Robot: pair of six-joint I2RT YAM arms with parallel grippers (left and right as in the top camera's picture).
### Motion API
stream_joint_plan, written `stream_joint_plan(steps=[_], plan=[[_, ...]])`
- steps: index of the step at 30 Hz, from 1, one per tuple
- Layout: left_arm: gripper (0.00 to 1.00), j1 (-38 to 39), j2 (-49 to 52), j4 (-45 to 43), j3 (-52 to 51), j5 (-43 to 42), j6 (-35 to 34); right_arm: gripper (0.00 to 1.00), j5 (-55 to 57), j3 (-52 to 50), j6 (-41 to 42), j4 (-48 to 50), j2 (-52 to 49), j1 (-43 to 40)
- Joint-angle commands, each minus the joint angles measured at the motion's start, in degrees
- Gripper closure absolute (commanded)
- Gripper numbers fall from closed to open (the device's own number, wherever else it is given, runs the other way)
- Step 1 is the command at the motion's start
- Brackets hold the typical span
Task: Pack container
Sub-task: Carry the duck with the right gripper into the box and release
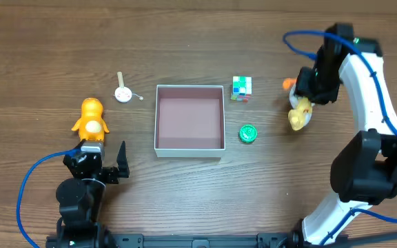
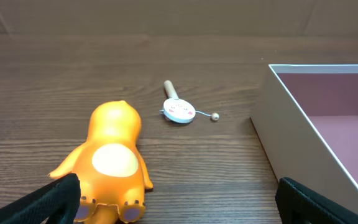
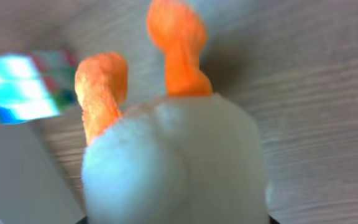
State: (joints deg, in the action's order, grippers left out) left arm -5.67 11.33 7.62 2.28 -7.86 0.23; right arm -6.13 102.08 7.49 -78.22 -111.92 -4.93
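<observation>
The container is a square shallow box with white walls and a pink floor, standing empty at the table's middle; its left wall shows in the left wrist view. My right gripper is shut on a white plush duck with orange feet, to the right of the box. The duck fills the right wrist view and hides the fingers. My left gripper is open and raised, just in front of an orange figure toy lying on the table. Its left finger is beside the toy's feet.
A small white rattle drum lies left of the box and also shows in the left wrist view. A colourful cube and a green round piece lie right of the box. The cube shows blurred in the right wrist view.
</observation>
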Motion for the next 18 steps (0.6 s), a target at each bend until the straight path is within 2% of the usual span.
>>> stream_joint_plan(steps=[1,5,9,12,16,18], plan=[[0.0,-0.3,-0.1,-0.2,-0.3,0.4,1.1,0.8,-3.2,9.7,0.2,-5.9,1.8,6.5],[0.0,-0.3,-0.1,-0.2,-0.3,0.4,1.1,0.8,-3.1,12.6,4.6,-9.5,3.8,19.4],[0.0,-0.3,-0.1,-0.2,-0.3,0.4,1.1,0.8,0.0,12.5,13.4,-8.2,3.9,31.6],[0.0,-0.3,-0.1,-0.2,-0.3,0.4,1.1,0.8,3.1,12.5,18.4,-8.4,3.9,36.1],[0.0,-0.3,-0.1,-0.2,-0.3,0.4,1.1,0.79,3.2,12.5,20.3,-8.7,3.9,40.6],[0.0,-0.3,-0.1,-0.2,-0.3,0.4,1.1,0.77,6.7,12.2,24.5,-8.5,3.9,42.3]])
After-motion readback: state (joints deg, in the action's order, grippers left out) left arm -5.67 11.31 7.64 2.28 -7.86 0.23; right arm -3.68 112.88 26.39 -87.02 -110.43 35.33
